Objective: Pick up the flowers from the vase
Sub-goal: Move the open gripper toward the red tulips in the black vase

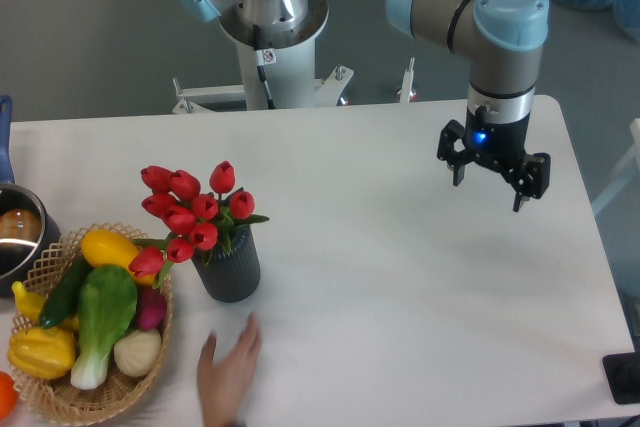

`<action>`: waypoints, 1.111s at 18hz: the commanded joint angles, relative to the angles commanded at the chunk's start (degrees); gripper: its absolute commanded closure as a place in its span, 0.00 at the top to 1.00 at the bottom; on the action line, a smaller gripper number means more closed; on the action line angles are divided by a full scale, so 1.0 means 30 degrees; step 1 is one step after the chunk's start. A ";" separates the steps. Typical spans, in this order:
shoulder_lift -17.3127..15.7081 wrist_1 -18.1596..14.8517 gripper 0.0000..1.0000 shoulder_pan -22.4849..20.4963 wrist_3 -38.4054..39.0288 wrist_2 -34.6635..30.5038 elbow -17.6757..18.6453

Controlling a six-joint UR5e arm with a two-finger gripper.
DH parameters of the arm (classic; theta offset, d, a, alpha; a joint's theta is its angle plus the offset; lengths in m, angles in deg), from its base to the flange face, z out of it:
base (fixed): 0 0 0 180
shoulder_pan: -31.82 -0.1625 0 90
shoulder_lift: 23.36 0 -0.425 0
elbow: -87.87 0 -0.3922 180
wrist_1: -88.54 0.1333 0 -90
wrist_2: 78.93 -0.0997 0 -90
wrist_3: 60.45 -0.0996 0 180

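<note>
The gripper is seen hanging above the right part of the table, toward the far edge, pointed straight down. Its fingers are spread apart and nothing is held between them.

The flowers are found well away across the table, in the left part, standing in the vase. From the fingers, the bouquet lies far to the left and a little nearer the front edge. That is the relation the coming move is judged to turn on: a long sideways traverse is called for before any descent.

The red buds are fanned out above and to the left of the vase rim, so the stems are tilted toward the left rather than held plumb. The long axis of the bunch is judged to run up and leftward out of the vase mouth, and a grasp would probably have to be aligned to that lean.

A wicker basket of vegetables is set just beside the vase at the left front corner, with the lowest bud overhanging its rim. A person's hand is moving over the table near the front edge, just in front of the vase. Both are judged to be crowding the approach.
</note>
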 joint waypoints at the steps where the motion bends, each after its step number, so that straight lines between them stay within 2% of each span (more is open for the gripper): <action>1: 0.0000 0.0000 1.00 -0.0029 0.0000 0.0000 0.0001; 7: -0.0059 0.0029 1.00 0.0263 0.0029 0.0088 0.0030; 12: 0.0000 0.0351 1.00 0.0118 0.0235 0.2222 0.1521; 14: -0.0146 0.0352 1.00 0.0117 0.0117 0.2694 0.1611; 18: -0.0351 0.0293 1.00 0.0875 0.0408 0.2842 0.1758; 20: -0.0381 0.0351 1.00 0.1374 0.1837 0.2784 0.1729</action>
